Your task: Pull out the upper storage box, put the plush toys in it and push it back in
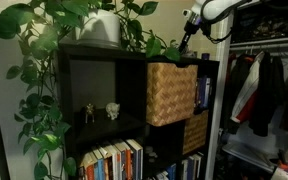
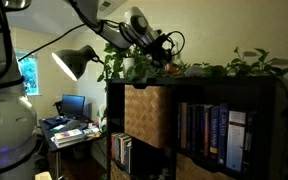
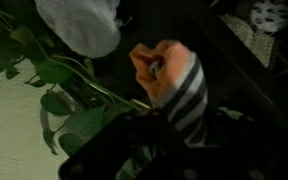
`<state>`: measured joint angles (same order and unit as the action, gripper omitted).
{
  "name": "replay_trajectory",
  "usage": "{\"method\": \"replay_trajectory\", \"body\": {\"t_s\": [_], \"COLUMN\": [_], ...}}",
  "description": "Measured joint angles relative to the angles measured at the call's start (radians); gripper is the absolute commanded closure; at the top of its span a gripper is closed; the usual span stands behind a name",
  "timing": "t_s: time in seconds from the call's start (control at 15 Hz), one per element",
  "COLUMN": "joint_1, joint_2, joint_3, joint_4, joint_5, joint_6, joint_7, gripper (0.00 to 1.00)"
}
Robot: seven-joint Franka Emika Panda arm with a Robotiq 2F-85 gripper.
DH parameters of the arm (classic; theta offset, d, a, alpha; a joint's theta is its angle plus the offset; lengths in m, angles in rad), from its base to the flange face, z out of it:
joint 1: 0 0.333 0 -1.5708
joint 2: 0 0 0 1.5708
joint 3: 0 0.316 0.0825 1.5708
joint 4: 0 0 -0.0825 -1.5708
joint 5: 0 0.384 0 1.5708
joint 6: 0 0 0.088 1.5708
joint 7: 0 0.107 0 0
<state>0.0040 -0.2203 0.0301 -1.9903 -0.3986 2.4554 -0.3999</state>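
Observation:
The upper storage box, a light tan wicker basket, shows in both exterior views (image 1: 171,93) (image 2: 144,113); it sticks out a little from its cubby in the dark shelf. My gripper (image 1: 187,38) (image 2: 165,48) is above the shelf top, among the plant leaves and over the basket's side. In the wrist view an orange plush toy with black and white stripes (image 3: 170,82) runs down between my dark fingers (image 3: 174,135), which look shut on it. Another plush toy, white with black spots, is visible at the top right.
A leafy plant in a white pot (image 1: 102,28) (image 3: 79,22) spreads over the shelf top. A darker woven box (image 1: 194,131) sits in the cubby below and to the right. Books (image 2: 212,128) fill neighbouring cubbies. Small figurines (image 1: 100,112) stand in another. A desk lamp (image 2: 74,62) is nearby.

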Motion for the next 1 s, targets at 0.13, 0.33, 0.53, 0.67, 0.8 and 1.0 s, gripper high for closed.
{"method": "replay_trajectory", "body": {"t_s": [0.13,0.33,0.53,0.67,0.8,1.0], "joint_1": [0.024,0.060,0.085,0.093,0.097,0.103], "joint_2": [-0.031,-0.060,-0.066,-0.065,-0.064,-0.057], "joint_3": [0.007,0.011,0.011,0.011,0.010,0.010], "joint_4": [-0.004,-0.014,-0.027,-0.040,-0.056,-0.077], "joint_5": [0.027,0.085,0.143,0.173,0.202,0.243], "joint_6": [-0.069,-0.166,-0.226,-0.233,-0.231,-0.223], "joint_7": [-0.011,-0.029,-0.050,-0.063,-0.079,-0.109], "gripper": [0.86,0.86,0.86,0.86,0.86,0.44]}}
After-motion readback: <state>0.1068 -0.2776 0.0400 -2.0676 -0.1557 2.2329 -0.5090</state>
